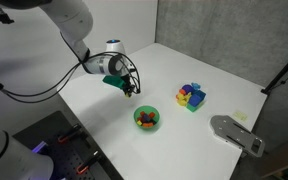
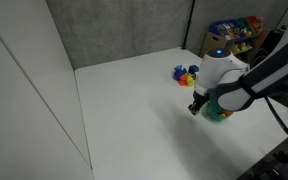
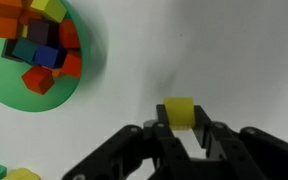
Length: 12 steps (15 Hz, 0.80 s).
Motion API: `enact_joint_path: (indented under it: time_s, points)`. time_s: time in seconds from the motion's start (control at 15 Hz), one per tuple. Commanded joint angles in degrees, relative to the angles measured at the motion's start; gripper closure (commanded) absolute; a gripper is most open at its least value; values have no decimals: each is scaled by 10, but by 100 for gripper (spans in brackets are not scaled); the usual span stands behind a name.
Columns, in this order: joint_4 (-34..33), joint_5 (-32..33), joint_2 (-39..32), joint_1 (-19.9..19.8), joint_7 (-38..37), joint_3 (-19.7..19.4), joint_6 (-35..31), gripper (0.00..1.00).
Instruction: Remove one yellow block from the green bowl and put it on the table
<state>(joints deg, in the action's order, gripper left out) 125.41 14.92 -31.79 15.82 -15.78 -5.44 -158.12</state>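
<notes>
Your jaws were closed on one yellow block [image 3: 180,110], held over bare counter [image 3: 244,50]; in an exterior view the green bowl [image 1: 146,119] sat near, to the right; its rim stood apart from the block; open counter lay left and far.

In the wrist view, the green bowl [image 3: 92,50] is cut off by the top and left edges, so only part of its heap of blocks is seen. The yellow block [image 3: 179,106] is between the fingers of the gripper [image 3: 181,127], which are closed against it. A green-and-yellow scrap [image 3: 9,172] is clipped at the bottom-left corner and cannot be identified. In an exterior view the green bowl [image 2: 221,114] is largely masked by the arm. The yellow block cannot be made out in that view.
</notes>
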Motion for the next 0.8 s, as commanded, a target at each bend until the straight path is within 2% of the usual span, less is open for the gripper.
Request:
enact_joint_path:
  time_s: [0.0, 0.07, 0.13, 0.2, 0.27, 0.53, 0.6, 0.73]
  points:
    - [-38, -2, -40, 17, -16, -14, 19, 90]
    - [-43, -3, -47, 18, -16, -16, 21, 89]
    - [-47, -5, -51, 19, -16, -19, 25, 45]
    - [-52, -5, -53, 21, -17, -21, 28, 45]
    - [-55, -7, -54, 20, -16, -21, 33, 38]
    - [-61, -14, -30, 11, -8, -11, 63, 5]
    - [-62, -16, -19, 9, -7, -8, 74, 1]
    - [-59, -18, 5, 6, -7, -4, 95, 0]
